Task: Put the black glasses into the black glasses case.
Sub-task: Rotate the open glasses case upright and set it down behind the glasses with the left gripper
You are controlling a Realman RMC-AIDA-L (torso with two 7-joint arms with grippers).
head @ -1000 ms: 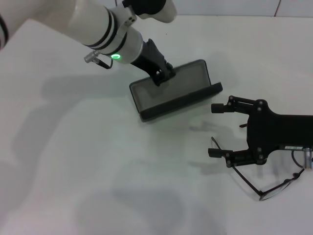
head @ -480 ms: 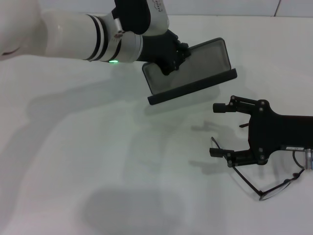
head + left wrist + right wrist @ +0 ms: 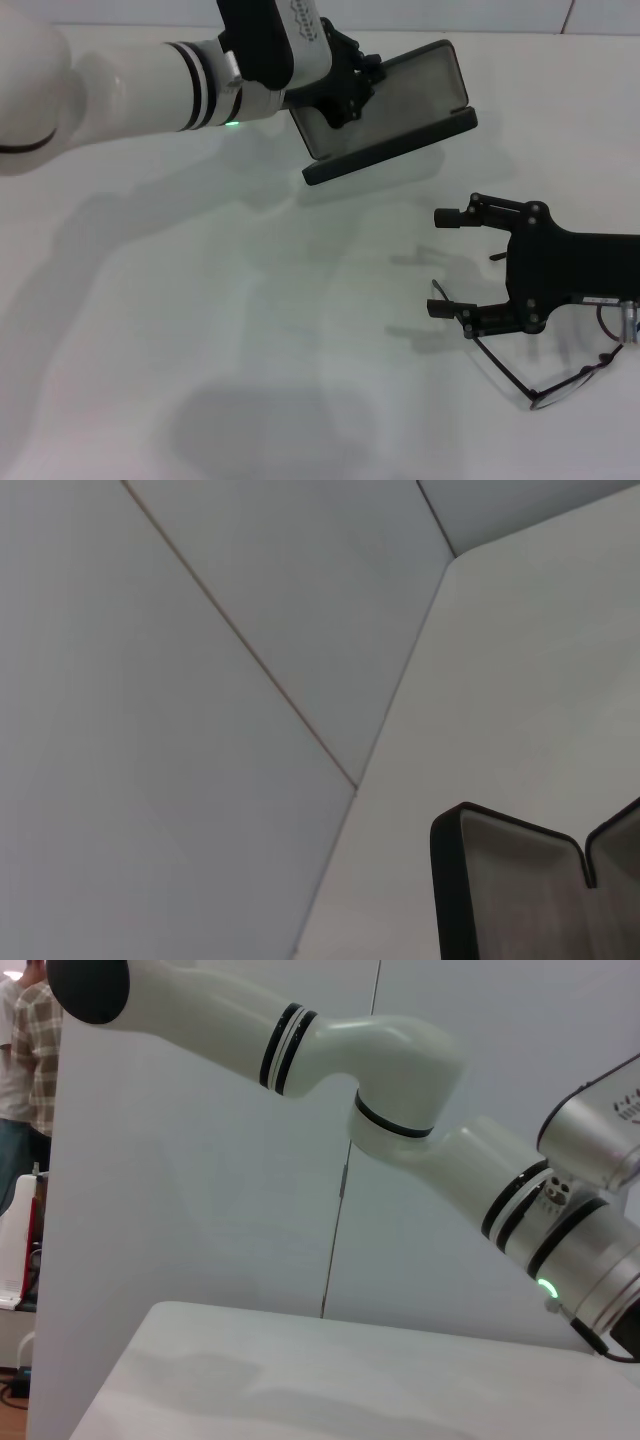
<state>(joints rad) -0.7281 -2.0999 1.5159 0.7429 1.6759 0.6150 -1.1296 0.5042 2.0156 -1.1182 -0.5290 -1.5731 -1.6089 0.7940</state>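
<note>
My left gripper (image 3: 343, 98) is shut on the rim of the black glasses case (image 3: 395, 100), holding it open and tilted in the air over the far middle of the table. The case's grey lining (image 3: 520, 900) shows in the left wrist view. Thin and black-framed, the black glasses (image 3: 558, 386) lie on the table at the right, partly hidden under my right arm. My right gripper (image 3: 438, 264) hovers open partly over them, with nothing between its fingers.
The white table (image 3: 200, 350) carries only shadows to the left and front. A pale wall stands behind it. In the right wrist view the left arm (image 3: 400, 1110) spans the scene above the tabletop.
The left gripper has lifted the case off the table and carried it up and to the right, tilting it. The right gripper and the glasses have not moved.
</note>
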